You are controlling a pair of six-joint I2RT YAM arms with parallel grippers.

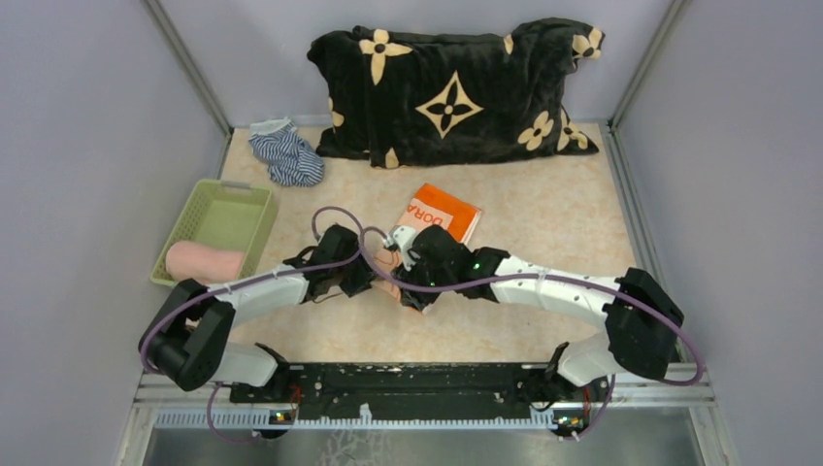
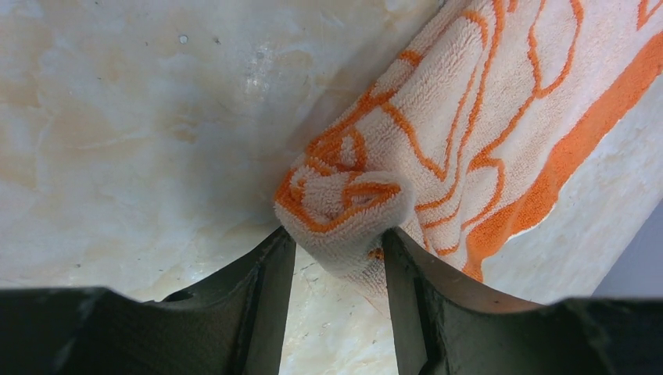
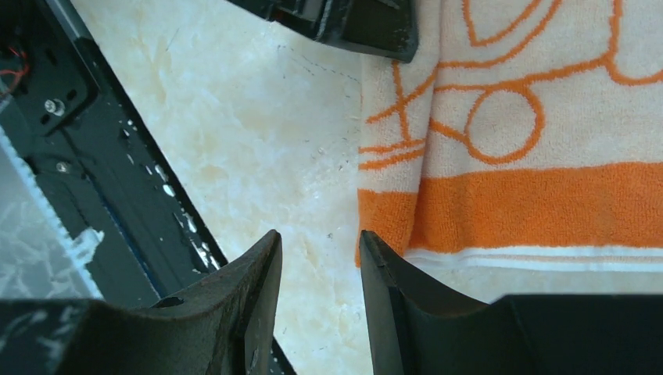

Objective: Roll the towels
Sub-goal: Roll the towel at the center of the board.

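The only lettering I can make out is "DORA", in white capitals on the white and orange towel (image 1: 444, 210).

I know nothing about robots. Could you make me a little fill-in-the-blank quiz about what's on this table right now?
1. The rolled pink towel lies in a basket coloured ____.
2. The left gripper pinches the rolled end of the printed towel, whose main colour is ____.
3. The right gripper has its jaws ____, holding nothing.
4. The black pillow at the back bears cream ____.
Missing words: green; white; open; flowers.
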